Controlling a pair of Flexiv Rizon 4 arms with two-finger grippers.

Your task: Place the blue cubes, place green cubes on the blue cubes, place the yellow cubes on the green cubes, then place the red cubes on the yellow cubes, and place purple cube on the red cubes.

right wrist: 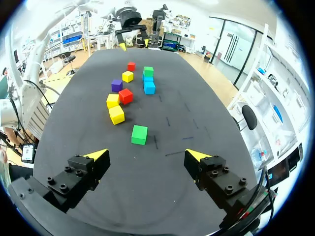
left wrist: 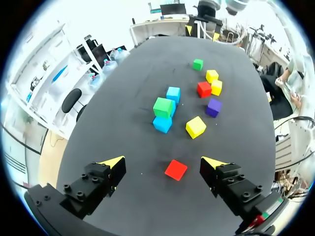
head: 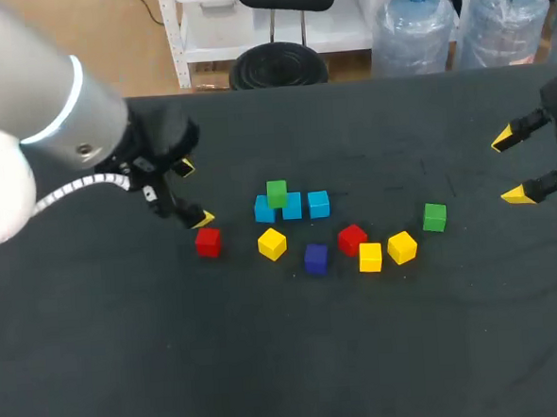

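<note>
The left gripper (head: 194, 192) and right gripper (head: 509, 166) are both hanging with fingers spread, empty. The loose green cube (head: 434, 217) is sitting nearest the right one. I'd say it's wanting a square grip on flat faces, then centring on the blue cubes (head: 317, 203).

The table (head: 269, 360) wears a matt black cloth-like cover; the red cube (left wrist: 175, 170) looks smooth and matt.

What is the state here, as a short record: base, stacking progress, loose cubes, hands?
base: three blue cubes in a row
stacked: green cube on top of the blue row
loose: second green cube, three yellow cubes, two red cubes, purple cube
left hand: open, empty, near one red cube
right hand: open, empty, apart from all cubes
</note>
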